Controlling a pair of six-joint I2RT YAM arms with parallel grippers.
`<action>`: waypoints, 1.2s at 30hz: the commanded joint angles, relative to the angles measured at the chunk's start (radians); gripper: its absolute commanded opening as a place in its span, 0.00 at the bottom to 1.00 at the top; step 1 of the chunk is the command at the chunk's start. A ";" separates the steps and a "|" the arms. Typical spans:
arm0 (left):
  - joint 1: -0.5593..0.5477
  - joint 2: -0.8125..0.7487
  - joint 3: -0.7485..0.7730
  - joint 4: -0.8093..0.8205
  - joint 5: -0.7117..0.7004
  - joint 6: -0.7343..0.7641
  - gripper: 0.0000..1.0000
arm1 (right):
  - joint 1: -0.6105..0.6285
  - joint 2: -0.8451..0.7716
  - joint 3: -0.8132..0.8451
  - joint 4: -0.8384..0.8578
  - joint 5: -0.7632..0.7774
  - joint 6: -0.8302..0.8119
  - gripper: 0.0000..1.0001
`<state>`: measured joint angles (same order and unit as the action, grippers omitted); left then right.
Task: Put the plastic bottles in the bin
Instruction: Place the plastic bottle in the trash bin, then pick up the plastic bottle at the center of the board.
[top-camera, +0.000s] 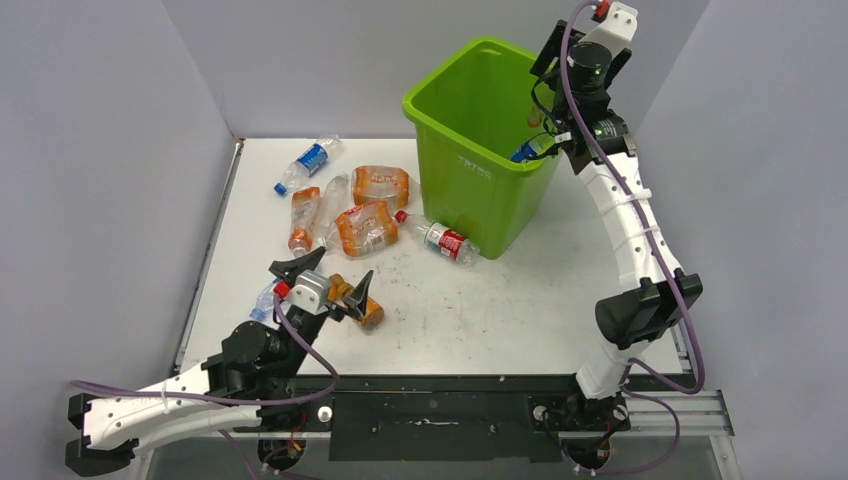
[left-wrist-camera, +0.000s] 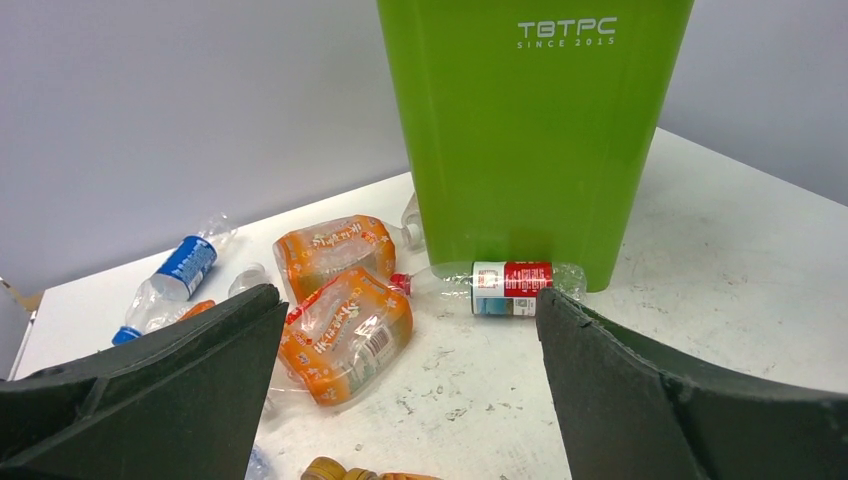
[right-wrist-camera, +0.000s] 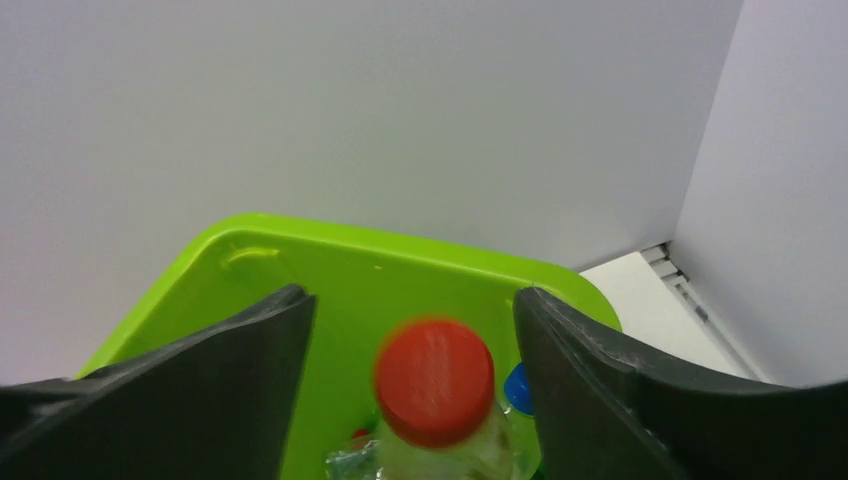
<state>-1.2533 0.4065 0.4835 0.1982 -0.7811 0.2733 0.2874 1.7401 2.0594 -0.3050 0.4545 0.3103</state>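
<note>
The right gripper (top-camera: 567, 59) is hanging over the far right corner of the bin (top-camera: 440, 95), its fingers parted and released. A red-capped bottle (right-wrist-camera: 435, 380) is sitting blurred between them, with bare gaps on either side of the cap. Whether its body is touching the pads lower down I cannot tell. From above, another bottle's blue label (top-camera: 528, 150) is showing just inside the rim.

The left gripper (top-camera: 332, 280) is hovering well above the near left of the table (top-camera: 560, 290), spread as wide as it goes and holding nothing. A brown bottle (top-camera: 367, 312) is lying right under its right finger.

The other bottles are lying in a loose cluster left of the bin. Two fat orange bottles (top-camera: 380, 185) (top-camera: 365, 228) are lying crumpled side by side. A blue-labelled one (top-camera: 310, 160) is resting at the far left edge, by the wall. A red-labelled one (top-camera: 445, 240) is lying flat against the bin's near foot.

The right and near parts of the table are giving broad open room. The grey walls are closing in the left, far and right sides.

The bin is glossy lime plastic, square and tapering downward, with a thick rolled rim. The tabletop is showing white and scuffed. The fingers are looking matte black and wedge-shaped.
</note>
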 joint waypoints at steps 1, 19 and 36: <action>0.008 0.018 0.049 0.004 0.016 0.004 0.96 | -0.011 -0.033 0.014 0.002 -0.066 0.030 0.85; 0.069 0.047 0.033 0.028 0.075 -0.071 0.96 | 0.388 -0.677 -0.627 0.053 -0.299 0.136 0.98; 0.068 0.017 0.103 -0.489 -0.113 -0.837 0.96 | 0.503 -1.179 -1.476 0.073 -0.446 0.271 1.00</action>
<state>-1.1893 0.4294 0.5629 0.0029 -0.7677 -0.1596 0.7864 0.6052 0.6701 -0.3279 0.0322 0.5144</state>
